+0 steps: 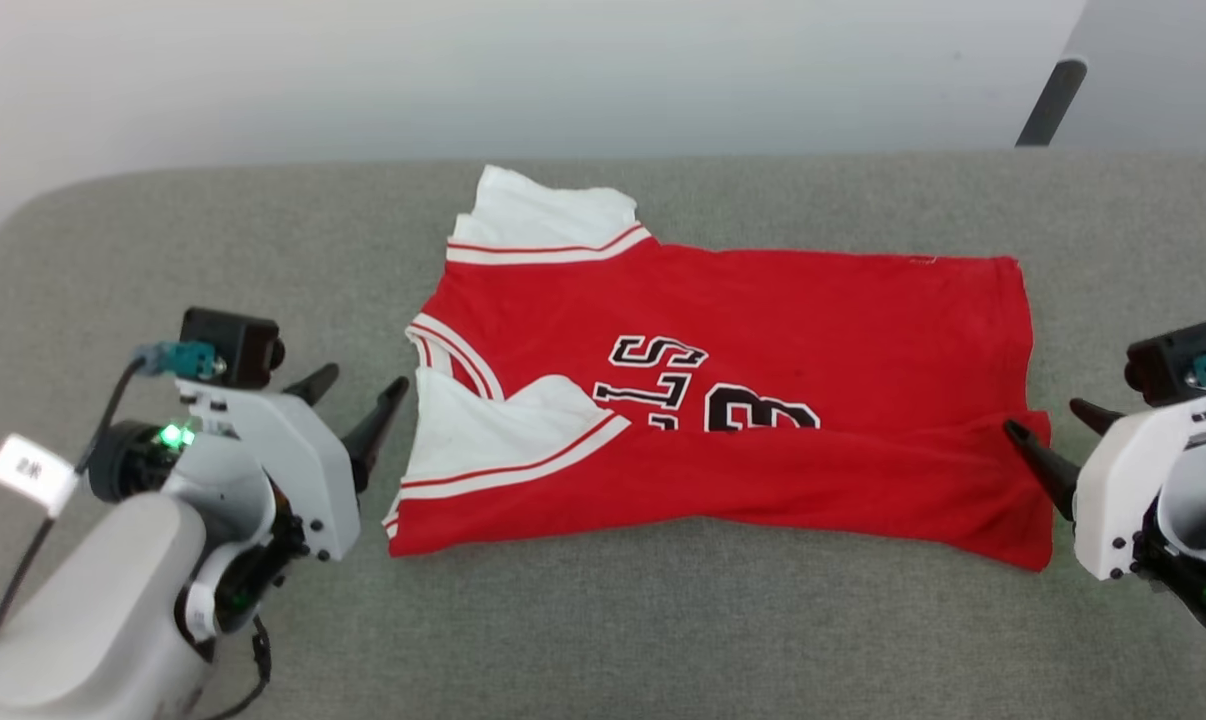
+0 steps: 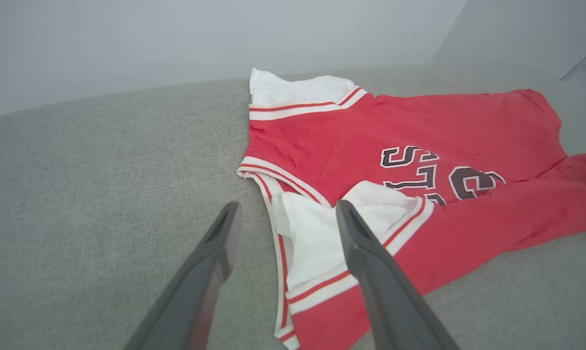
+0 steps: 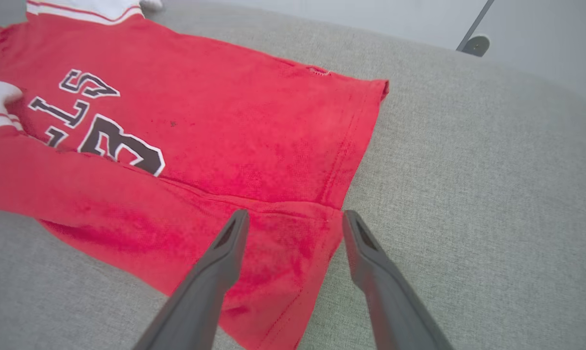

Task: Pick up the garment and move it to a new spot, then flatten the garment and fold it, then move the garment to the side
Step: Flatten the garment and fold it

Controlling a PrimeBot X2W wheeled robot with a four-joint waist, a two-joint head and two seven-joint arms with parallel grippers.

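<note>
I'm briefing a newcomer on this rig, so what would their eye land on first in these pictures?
The red jersey first, lying sideways across the grey cushioned surface, its near edge folded over part of the black lettering. Then the two open claws: the left claw beside the white-sleeved end, the right claw at the hem end.

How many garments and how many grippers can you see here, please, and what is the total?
Garments: 1, the red jersey, lying partly folded
Grippers: 2, the left gripper and the right gripper, both open
Total: 3
</note>
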